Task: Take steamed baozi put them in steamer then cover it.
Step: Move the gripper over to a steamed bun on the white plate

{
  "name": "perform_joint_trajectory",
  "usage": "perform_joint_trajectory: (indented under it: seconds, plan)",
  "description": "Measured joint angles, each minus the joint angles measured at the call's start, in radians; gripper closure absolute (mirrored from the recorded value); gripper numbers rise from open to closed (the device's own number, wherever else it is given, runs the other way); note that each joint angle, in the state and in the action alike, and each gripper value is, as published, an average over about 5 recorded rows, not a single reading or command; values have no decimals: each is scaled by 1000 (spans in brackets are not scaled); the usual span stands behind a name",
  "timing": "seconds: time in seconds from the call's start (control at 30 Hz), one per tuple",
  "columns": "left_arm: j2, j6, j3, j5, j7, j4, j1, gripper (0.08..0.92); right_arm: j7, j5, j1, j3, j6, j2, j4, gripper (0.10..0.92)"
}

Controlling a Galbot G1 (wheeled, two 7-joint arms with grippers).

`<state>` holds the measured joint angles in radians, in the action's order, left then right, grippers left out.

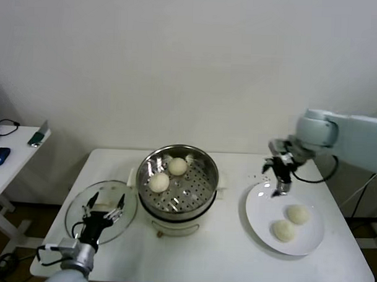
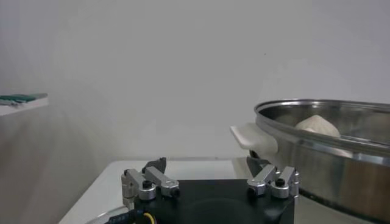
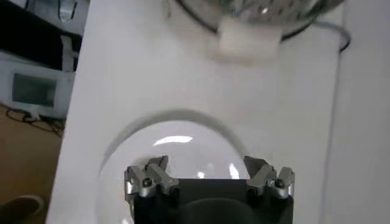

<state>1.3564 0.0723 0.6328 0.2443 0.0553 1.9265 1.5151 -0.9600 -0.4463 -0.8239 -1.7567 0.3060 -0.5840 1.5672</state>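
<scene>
Two baozi [image 1: 168, 174] already sit in the steamer [image 1: 199, 200], and two more [image 1: 291, 222] wait on the white plate [image 1: 257, 221] right of it. The right tool [image 1: 278, 185], spread wide and empty, hangs over the plate's far edge; it should descend squarely astride one bun and squeeze softly. The left tool [image 1: 104, 207], also wide and empty, rests above the glass cover [image 1: 127, 222] left of the steamer on the white table [image 1: 221, 260], before a bare wall.

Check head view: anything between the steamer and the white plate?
Nothing: bare white table separates the steamer from the plate in the head view. The open right gripper hangs over the plate's far edge, not in the gap.
</scene>
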Motion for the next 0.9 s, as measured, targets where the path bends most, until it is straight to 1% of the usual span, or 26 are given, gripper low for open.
perform_joint_trajectory:
  seconds: [0.17, 0.37, 0.9]
  plan:
    - [4, -1, 1, -1, 0, 3, 5, 177, 3, 83, 121, 63, 4, 72, 5, 203]
    - [4, -5, 4, -2, -2, 3, 9, 177, 23, 154, 260, 147, 23, 112, 0, 203]
    - [5, -3, 0, -8, -2, 4, 8, 177, 101, 245, 558, 375, 96, 108, -59, 203]
